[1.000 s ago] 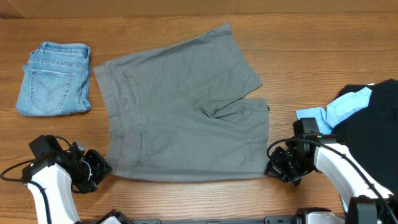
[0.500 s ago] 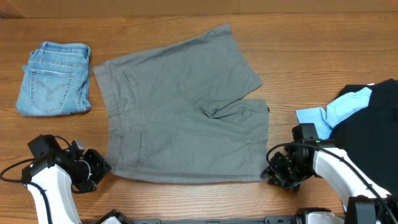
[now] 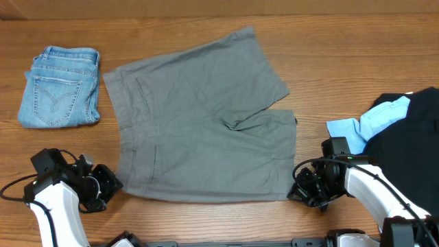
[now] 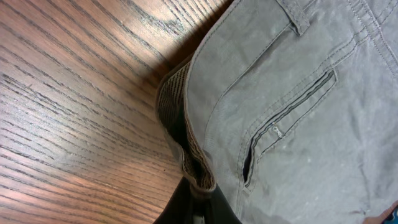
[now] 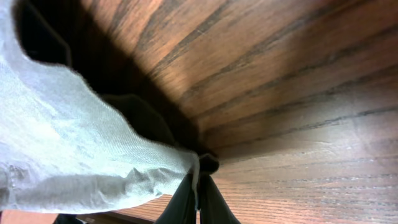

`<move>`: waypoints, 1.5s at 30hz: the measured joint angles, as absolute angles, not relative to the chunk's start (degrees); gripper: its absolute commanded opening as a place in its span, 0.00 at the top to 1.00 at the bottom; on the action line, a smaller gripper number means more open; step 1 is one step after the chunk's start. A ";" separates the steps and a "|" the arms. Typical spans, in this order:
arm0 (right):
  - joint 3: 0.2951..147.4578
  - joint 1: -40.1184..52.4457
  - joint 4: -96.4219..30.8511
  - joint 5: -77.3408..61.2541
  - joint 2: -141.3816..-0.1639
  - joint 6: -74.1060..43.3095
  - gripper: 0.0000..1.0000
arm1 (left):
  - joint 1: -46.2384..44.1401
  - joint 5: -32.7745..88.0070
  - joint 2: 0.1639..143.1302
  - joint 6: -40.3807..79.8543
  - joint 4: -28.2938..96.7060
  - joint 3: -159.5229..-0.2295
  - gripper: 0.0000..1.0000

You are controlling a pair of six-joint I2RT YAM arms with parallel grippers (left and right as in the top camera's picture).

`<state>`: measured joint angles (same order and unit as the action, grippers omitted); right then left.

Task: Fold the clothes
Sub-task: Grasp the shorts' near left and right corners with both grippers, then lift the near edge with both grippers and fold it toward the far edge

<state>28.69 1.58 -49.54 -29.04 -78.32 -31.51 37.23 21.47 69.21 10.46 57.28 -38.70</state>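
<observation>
Both arms alike: left arm [image 3: 58, 206] and right arm [image 3: 374, 189] wear smooth, rounded white shells over the long links, with black housings at the joints. Left gripper [image 3: 110, 185] and right gripper [image 3: 300, 190] are blocky and matte black; thin black cables [image 3: 14, 189] loop off the wrists. Seen from the wrists, the fingers [image 4: 186, 208] are narrow, dark blades.

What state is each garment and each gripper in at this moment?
Plain grey cotton shorts: unfolded, spread flat, back pockets up.
Light-blue denim garment: folded, lying apart from the shorts.
Black garment: unfolded, in a heap.
Sky-blue garment: crumpled, lying against the black garment.
Left gripper: shut on the shorts' waistband corner.
Right gripper: shut on the shorts' leg hem corner.
</observation>
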 measured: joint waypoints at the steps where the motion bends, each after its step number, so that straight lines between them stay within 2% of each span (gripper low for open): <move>1: 28.69 1.61 -49.60 -28.91 -78.32 -31.53 0.96 | 37.23 21.47 69.21 10.46 57.28 -38.70 0.96; 12: 38.85 1.63 -60.71 -22.15 -73.45 -31.44 0.96 | 37.23 25.74 69.19 10.26 57.74 -40.64 0.96; 20: 49.89 1.65 -71.53 -16.47 -64.99 -31.46 0.96 | 37.23 28.86 65.43 8.97 68.36 -46.65 0.96; 26: 59.79 1.65 -72.42 -14.70 -62.52 -31.46 0.96 | 37.23 28.80 60.75 9.02 72.97 -47.77 0.96; 30: 66.48 2.13 -66.46 -15.09 -63.13 -31.81 0.96 | 37.15 28.45 58.02 9.02 72.79 -48.01 0.96; 35: 69.28 2.98 -54.96 -17.87 -68.40 -33.47 0.96 | 37.10 29.45 56.25 9.28 66.02 -48.07 0.96; 45: 69.34 4.19 -21.17 -26.94 -86.63 -36.51 0.96 | 35.57 32.71 59.09 12.38 37.95 -48.38 0.96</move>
